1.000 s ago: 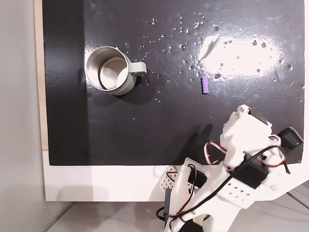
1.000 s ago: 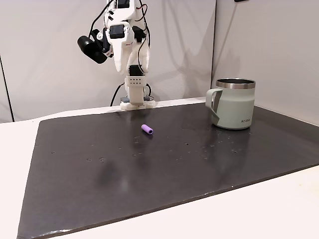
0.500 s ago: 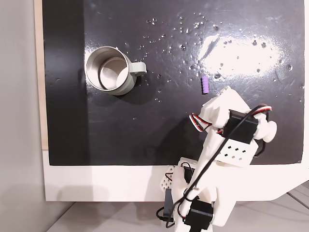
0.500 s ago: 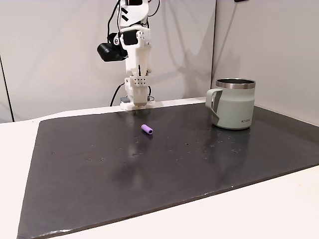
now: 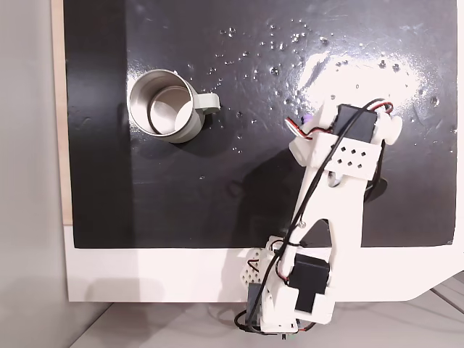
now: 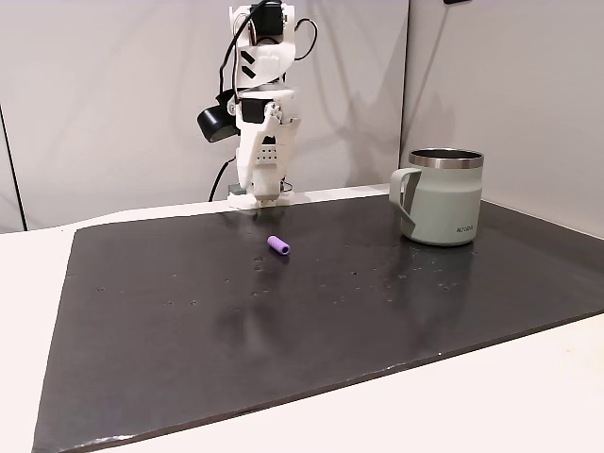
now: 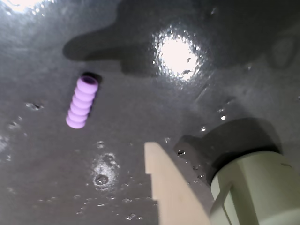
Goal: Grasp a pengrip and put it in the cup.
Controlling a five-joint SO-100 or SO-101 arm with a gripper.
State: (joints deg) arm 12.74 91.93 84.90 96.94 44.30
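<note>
We judge the pengrip (image 7: 81,102) light, soft and rubbery; pinch its ribbed middle. Jaws' state: open; whether they are moving, we cannot tell.

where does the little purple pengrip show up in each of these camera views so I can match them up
Top-down fixed view: the pengrip peeks out right of centre, mostly under the arm's white wrist.
Side fixed view: the pengrip lies free on the black mat, in front of the arm's base.
Wrist view: the pengrip lies upper left.
Shared landmark: the cup.
</note>
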